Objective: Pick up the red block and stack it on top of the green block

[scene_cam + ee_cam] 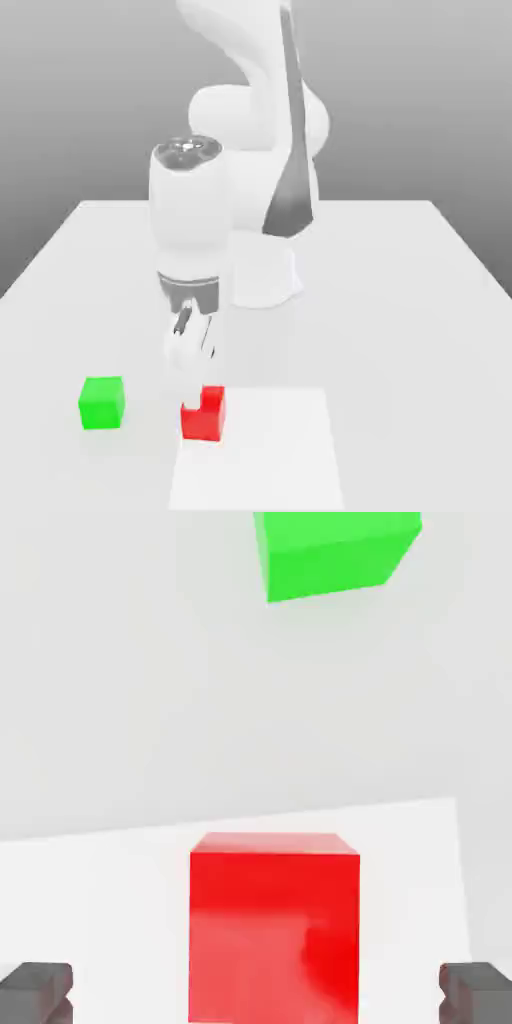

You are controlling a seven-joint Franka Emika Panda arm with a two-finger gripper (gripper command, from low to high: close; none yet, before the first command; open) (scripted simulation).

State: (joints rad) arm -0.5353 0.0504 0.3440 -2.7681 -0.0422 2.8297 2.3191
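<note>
Pincer [256, 994] fingertips flank red block [274, 927], spread wide

Bright, even, diffuse light; faint soft shadows, edges slightly blurred

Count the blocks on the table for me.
2. The red block sits below the tool, partly hidden by it. The green block stands apart, toward the exterior view's left.

Nothing here can be read: the red block [203, 414], the green block [102, 402], the white desk [400, 300] and the arm [250, 150] all carry no letters, numbers, labels or signs.
</note>
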